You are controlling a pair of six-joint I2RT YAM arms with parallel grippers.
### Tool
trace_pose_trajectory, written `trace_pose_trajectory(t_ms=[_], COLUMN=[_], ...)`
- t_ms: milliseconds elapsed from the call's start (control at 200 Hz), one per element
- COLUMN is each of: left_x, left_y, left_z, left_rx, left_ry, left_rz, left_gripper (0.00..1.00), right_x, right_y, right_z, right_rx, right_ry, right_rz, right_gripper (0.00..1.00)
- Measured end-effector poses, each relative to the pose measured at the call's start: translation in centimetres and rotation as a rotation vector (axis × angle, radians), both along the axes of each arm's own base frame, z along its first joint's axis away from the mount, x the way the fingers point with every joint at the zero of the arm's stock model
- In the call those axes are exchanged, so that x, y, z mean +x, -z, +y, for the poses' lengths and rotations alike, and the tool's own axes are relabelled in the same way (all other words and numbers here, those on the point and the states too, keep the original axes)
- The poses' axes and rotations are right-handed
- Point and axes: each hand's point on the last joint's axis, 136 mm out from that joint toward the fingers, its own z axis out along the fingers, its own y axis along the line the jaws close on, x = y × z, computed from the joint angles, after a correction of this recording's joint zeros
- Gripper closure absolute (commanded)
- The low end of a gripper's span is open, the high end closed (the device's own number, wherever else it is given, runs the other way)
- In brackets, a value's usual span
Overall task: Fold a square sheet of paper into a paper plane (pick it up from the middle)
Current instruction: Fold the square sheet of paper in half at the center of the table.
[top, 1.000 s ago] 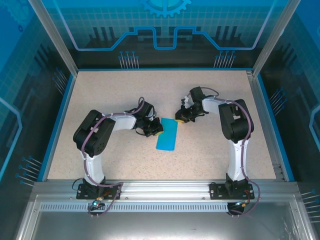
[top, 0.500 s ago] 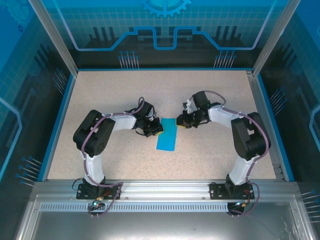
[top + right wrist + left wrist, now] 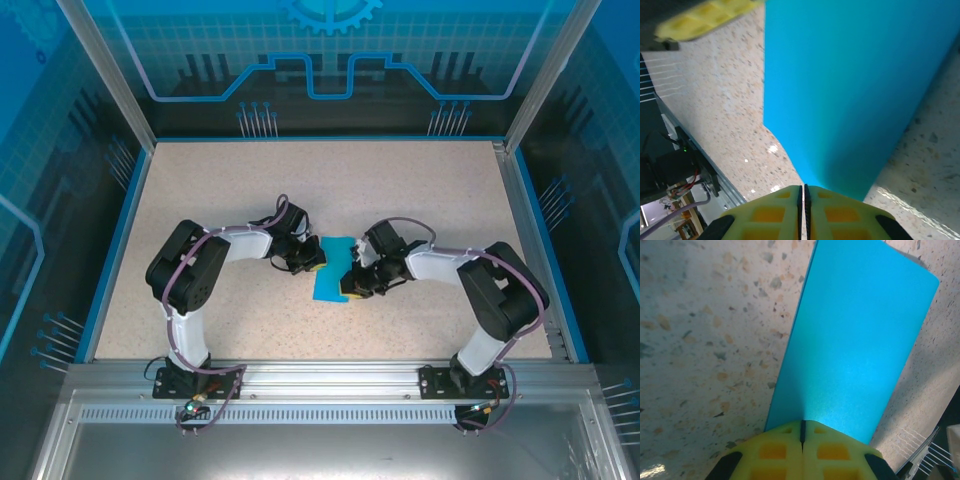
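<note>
The square sheet of paper [image 3: 335, 262] lies flat on the table as a narrow cyan rectangle, apparently folded in half. My left gripper [image 3: 314, 262] is shut, its yellow tips resting on the sheet's left long edge; in the left wrist view the paper [image 3: 855, 340] runs away from the closed left gripper [image 3: 802, 422]. My right gripper [image 3: 350, 285] is slightly open, low over the sheet's lower right edge. From the right wrist the paper [image 3: 840, 90] spreads out from the slightly open right gripper [image 3: 803, 187]. The paper plane is out of view.
The speckled beige table [image 3: 220, 190] is framed by a blue rim [image 3: 115, 240] and dark side walls. A metal rail [image 3: 320, 375] carrying both arm bases runs along the near edge. The left gripper's yellow finger [image 3: 705, 17] appears at the top left of the right wrist view.
The right arm has swung from the sheet's upper right corner down to its lower right edge. The left gripper and the paper have stayed put.
</note>
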Motion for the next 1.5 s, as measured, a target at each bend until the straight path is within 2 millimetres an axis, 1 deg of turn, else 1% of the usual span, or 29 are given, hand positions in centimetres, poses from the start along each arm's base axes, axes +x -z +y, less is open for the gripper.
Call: trace_pose_trajectory(t_ms=[55,70,140,160,185,265,300,390,450,485,580,625,670,770,855,955,1040,1200,1310,1426,1501], left_x=[0.0,0.0,0.0,0.0,0.0,0.1,0.0,-0.1,-0.2,-0.2,-0.4,-0.4,-0.4,-0.5,-0.6,-0.7,-0.9,-1.1,-1.3,-1.3,-1.2], left_y=[0.0,0.0,0.0,-0.1,-0.1,-0.3,-0.6,-1.3,-1.9,-2.4,-3.8,-4.4,-4.9,-5.2,-5.1,-5.2,-5.0,-3.2,-1.9,-1.4,-1.3], left_z=[0.0,0.0,0.0,0.0,0.0,-0.2,-0.2,-0.2,-0.1,-0.1,0.1,0.1,0.1,0.2,0.2,0.2,0.0,0.0,0.0,0.0,0.0], left_rx=[0.0,-0.001,-0.002,-0.002,-0.002,-0.011,-0.015,-0.016,-0.018,-0.021,-0.028,-0.031,-0.036,-0.039,-0.038,-0.045,-0.053,-0.041,-0.029,-0.026,-0.026], left_ry=[0.0,0.0,0.0,0.001,0.003,0.011,0.013,0.018,0.022,0.024,0.026,0.025,0.026,0.026,0.027,0.031,0.038,0.041,0.04,0.039,0.039], left_rz=[-0.001,-0.001,-0.002,-0.003,-0.004,-0.012,-0.017,-0.028,-0.043,-0.052,-0.08,-0.093,-0.104,-0.11,-0.108,-0.104,-0.093,-0.051,-0.02,-0.012,-0.013], left_gripper=[1.0,0.99,0.91,0.88,0.82,0.71,0.64,0.6,0.53,0.52,0.52,0.52,0.53,0.59,0.61,0.66,0.69,0.73,0.75,0.76,0.76], right_x=[-0.4,-0.5,-1.0,-1.1,-1.1,-1.0,-1.0,-0.9,-0.8,-0.6,0.4,1.3,2.6,5.2,7.1,9.4,11.0,13.0,14.7,16.4,16.8], right_y=[0.6,0.8,1.8,2.0,2.1,2.1,2.0,1.8,1.3,0.8,-1.2,-2.3,-3.3,-4.9,-5.5,-5.2,-4.3,-2.5,-2.2,-2.1,-1.8], right_z=[-0.3,-0.4,-0.7,-0.8,-0.8,-0.8,-0.8,-0.7,-0.6,-0.6,-0.4,-0.4,-0.5,-0.7,-0.6,0.0,0.4,0.2,0.1,-0.1,-0.4], right_rx=[-0.009,-0.014,-0.034,-0.038,-0.038,-0.033,-0.031,-0.019,-0.01,-0.002,0.033,0.05,0.064,0.087,0.082,0.067,0.054,0.016,0.002,0.002,-0.003], right_ry=[0.001,0.002,0.003,0.003,0.003,0.005,0.01,0.023,0.034,0.039,0.053,0.067,0.086,0.117,0.126,0.124,0.123,0.13,0.127,0.13,0.131], right_rz=[0.012,0.017,0.041,0.046,0.049,0.044,0.048,0.041,0.033,0.019,-0.033,-0.062,-0.092,-0.14,-0.171,-0.19,-0.186,-0.164,-0.169,-0.187,-0.182], right_gripper=[0.87,0.87,0.87,0.87,0.87,0.86,0.86,0.84,0.83,0.83,0.82,0.82,0.82,0.82,0.82,0.82,0.83,0.84,0.84,0.84,0.85])
